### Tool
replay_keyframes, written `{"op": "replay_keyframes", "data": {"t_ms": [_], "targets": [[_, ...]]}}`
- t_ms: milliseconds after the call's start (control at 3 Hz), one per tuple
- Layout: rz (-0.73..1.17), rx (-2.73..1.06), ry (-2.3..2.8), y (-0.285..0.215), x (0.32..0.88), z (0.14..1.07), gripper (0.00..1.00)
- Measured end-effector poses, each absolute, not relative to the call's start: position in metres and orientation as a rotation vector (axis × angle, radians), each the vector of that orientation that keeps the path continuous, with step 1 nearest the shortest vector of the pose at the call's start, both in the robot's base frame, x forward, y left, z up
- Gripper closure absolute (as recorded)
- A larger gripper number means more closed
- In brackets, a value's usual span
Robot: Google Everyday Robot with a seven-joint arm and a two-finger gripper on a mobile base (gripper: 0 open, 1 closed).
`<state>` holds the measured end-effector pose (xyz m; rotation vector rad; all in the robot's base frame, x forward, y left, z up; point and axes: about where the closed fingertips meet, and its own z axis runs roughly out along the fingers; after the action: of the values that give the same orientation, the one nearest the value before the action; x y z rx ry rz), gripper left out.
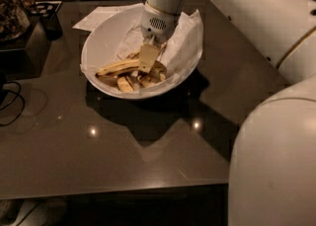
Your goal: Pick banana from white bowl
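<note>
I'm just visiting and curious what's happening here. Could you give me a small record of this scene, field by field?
Pincer: down inside the white bowl, by the banana's right end
Banana: the longest one, lying in the bowl, not lifted
Bowl: paper-lined, on a dark table
Behind bowl: flat paper sheet
</note>
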<state>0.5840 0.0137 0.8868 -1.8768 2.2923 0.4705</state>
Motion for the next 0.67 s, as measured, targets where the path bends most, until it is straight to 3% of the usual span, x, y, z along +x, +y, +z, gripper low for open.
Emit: {"op": "replay_keyframes", "data": {"t_ms": [667], "targets": [[0.393,-1.883,2.207,0.0269,0.5679,0.9164,1.0]]}}
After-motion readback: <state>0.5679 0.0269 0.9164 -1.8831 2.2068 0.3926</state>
